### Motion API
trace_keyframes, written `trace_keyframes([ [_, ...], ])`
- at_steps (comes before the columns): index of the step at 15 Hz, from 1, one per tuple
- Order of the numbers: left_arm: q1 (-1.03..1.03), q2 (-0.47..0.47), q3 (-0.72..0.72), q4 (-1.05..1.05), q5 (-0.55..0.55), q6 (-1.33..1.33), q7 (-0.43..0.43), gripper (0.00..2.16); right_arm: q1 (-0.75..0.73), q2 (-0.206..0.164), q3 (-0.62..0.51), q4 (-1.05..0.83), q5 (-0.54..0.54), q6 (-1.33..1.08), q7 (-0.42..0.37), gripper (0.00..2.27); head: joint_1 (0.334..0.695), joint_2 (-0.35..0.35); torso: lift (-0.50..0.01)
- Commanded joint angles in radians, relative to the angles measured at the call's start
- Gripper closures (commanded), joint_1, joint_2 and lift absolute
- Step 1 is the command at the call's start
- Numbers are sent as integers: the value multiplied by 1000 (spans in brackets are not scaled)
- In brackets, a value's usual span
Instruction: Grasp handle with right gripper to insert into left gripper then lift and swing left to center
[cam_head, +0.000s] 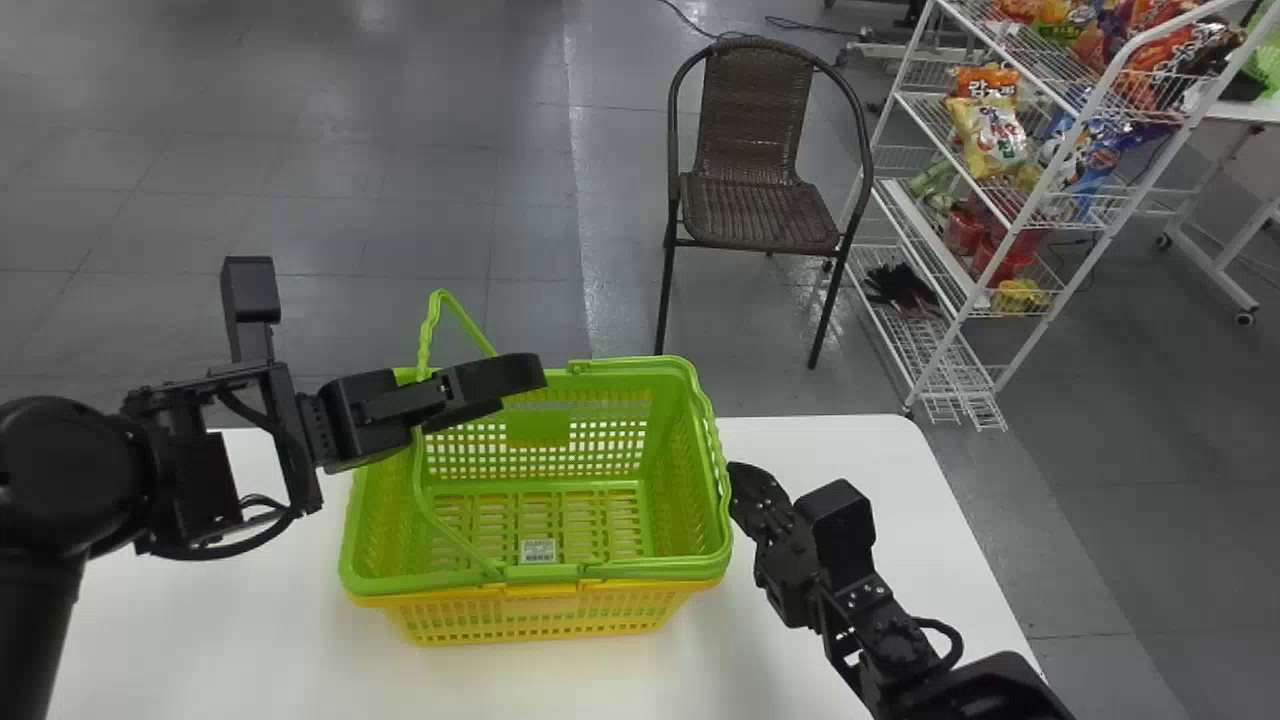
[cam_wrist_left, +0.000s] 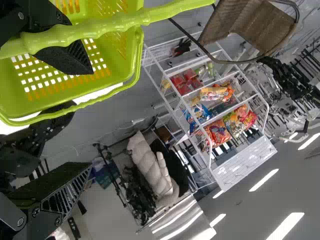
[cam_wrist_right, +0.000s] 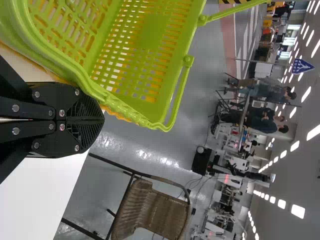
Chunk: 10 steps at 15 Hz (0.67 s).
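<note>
**Green basket sitting between two black grippers, its far-left handle standing raised**

On a white table (cam_head: 200, 650), a green basket (cam_head: 665, 520) is sitting on a yellow one (cam_head: 530, 615). One handle (cam_head: 427, 340) is standing up at the basket's left side, forming a tall loop. The other handle (cam_head: 716, 445) is lying folded down along the right rim.

The left gripper (cam_head: 505, 388) is hanging above the basket's left side, with its fingers spread wide apart. In the head view it is crossing over the raised handle. In the left wrist view, the handle's ridged grip is running across the front of one finger; whether the two are touching, I cannot tell.

The right gripper (cam_head: 742, 485) is pointing at the basket's right end, just beside the rim and the folded handle. Its fingers are pressing together into one narrow wedge, with nothing visibly sitting between them. Whether their tips are touching the basket, I cannot tell.

Inside the basket, a small white label (cam_head: 537, 551) is lying on the slatted bottom. Beyond the table, a brown woven chair (cam_head: 760, 210) is standing on the grey floor, and a white wire rack (cam_head: 925, 375) is holding bagged snacks (cam_head: 988, 135).
</note>
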<state>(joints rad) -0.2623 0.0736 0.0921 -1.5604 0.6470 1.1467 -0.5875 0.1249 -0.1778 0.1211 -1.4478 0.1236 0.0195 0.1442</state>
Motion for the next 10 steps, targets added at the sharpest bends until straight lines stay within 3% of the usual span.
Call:
trace_keyframes([
  [1,0,0,-2,-1,2,0,0,184,18,0,0,-54,-16,23,0,2094,695,-150,0],
  [10,2,-3,-6,-3,2,0,0,181,35,7,34,-181,-21,103,-5,2094,695,-135,0],
])
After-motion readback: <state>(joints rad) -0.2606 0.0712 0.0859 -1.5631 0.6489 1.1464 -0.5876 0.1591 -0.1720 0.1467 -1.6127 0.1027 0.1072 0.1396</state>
